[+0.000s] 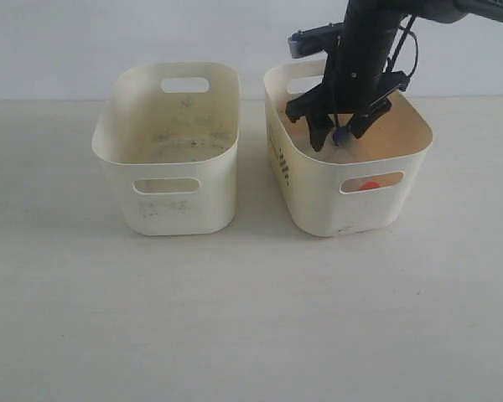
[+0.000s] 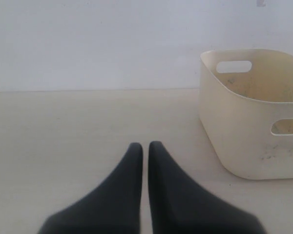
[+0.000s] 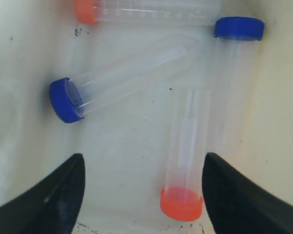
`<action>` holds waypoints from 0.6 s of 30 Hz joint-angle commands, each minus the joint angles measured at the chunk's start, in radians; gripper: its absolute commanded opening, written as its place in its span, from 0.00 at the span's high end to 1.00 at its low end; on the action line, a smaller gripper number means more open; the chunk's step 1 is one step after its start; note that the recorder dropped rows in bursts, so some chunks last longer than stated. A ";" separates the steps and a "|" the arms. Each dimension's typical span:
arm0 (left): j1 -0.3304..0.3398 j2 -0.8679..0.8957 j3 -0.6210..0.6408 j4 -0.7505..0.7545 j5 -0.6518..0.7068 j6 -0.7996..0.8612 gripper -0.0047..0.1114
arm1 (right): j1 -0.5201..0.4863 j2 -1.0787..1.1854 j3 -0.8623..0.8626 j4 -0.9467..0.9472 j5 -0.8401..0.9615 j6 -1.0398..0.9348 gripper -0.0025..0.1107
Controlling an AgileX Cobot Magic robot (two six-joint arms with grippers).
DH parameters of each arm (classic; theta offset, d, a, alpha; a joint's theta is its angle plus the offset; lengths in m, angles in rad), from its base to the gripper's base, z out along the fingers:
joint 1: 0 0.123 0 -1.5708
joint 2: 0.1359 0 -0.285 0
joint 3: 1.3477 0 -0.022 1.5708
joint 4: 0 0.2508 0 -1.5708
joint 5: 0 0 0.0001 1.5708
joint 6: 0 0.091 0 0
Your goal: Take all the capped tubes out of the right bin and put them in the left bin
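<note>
My right gripper (image 1: 336,132) hangs open inside the right bin (image 1: 318,209), well above its floor. In the right wrist view its open fingers (image 3: 144,158) straddle the lower end of a clear tube with an orange-red cap (image 3: 181,204), which lies on the floor below them. Several capped tubes lie on this floor: a slanted blue-capped one (image 3: 63,100), another blue-capped one (image 3: 239,28) and a second orange-capped one (image 3: 85,9). The left bin (image 1: 184,209) holds no tubes. My left gripper (image 2: 145,145) is shut on nothing, high over the table beside the left bin (image 2: 234,131).
The two bins stand side by side with a narrow gap between them. An orange cap (image 1: 369,185) shows through the right bin's front slot. The pale tabletop (image 1: 235,318) stretches in front of both bins.
</note>
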 commanded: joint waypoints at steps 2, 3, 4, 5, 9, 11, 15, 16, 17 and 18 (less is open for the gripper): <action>0.000 0.000 -0.004 -0.006 -0.004 -0.010 0.92 | 0.016 -0.003 0.002 0.021 -0.006 -0.011 0.25; 0.000 0.000 -0.004 -0.006 -0.004 -0.010 0.92 | 0.019 -0.003 0.002 0.021 -0.008 -0.003 0.22; 0.000 0.000 -0.004 -0.006 -0.004 -0.010 0.92 | 0.018 -0.003 0.002 0.021 -0.011 0.002 0.20; 0.000 0.000 -0.004 -0.006 -0.004 -0.010 0.92 | 0.018 0.003 0.002 0.021 -0.013 0.002 0.19; 0.000 0.000 -0.004 -0.006 -0.004 -0.010 0.92 | 0.018 0.040 0.002 -0.018 0.007 0.011 0.19; 0.000 0.000 -0.004 -0.006 -0.004 -0.010 0.92 | 0.018 0.055 0.002 -0.077 0.017 0.033 0.19; 0.000 0.000 -0.004 -0.006 -0.004 -0.010 0.92 | 0.018 0.057 0.002 -0.166 0.019 0.104 0.19; 0.000 0.000 -0.004 -0.006 -0.004 -0.010 0.92 | 0.021 0.061 0.002 -0.166 0.019 0.111 0.19; 0.000 0.000 -0.004 -0.006 -0.004 -0.010 0.92 | 0.021 0.069 0.002 -0.166 0.019 0.111 0.19; 0.000 0.000 -0.004 -0.006 -0.004 -0.010 0.92 | 0.024 0.074 0.002 -0.164 0.019 0.111 0.19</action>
